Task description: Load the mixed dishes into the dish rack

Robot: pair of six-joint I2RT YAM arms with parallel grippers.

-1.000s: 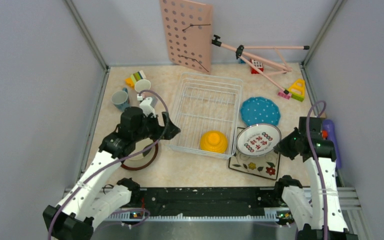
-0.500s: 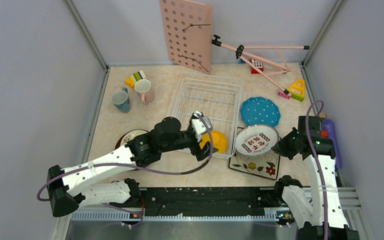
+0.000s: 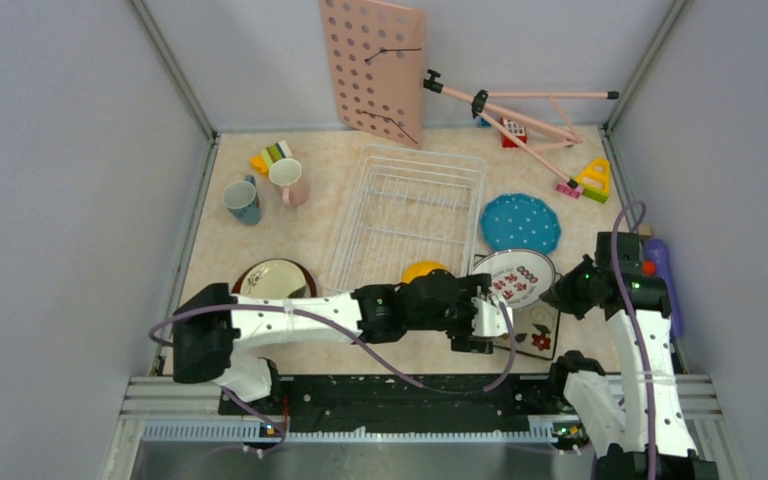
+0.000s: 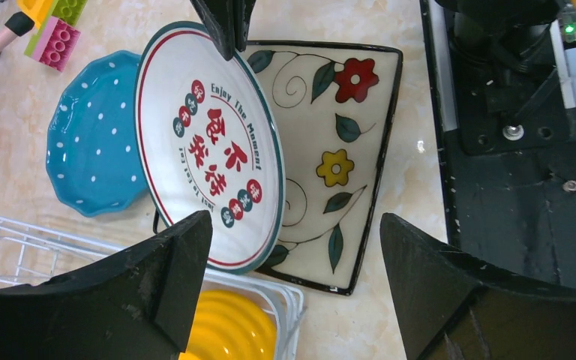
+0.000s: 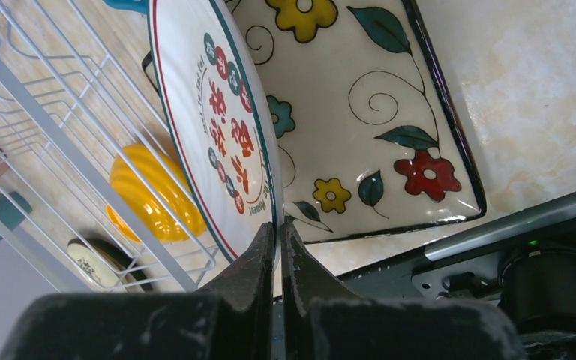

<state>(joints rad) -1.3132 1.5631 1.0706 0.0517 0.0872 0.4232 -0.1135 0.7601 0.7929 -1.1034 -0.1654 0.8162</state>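
- The right gripper (image 5: 277, 229) is closed tight on the rim of the round plate (image 5: 217, 112).
- This plate stands tilted over the square plate (image 5: 360, 112), just beside the rack (image 3: 426, 153).
- The left gripper (image 4: 292, 240) is wide open near it and holds nothing.
- The yellow bowl (image 4: 229, 330) lies in the rack.

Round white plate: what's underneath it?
The square flowered plate, lying flat; one side is covered. The round plate tilts above it, rim pinched by the right gripper.
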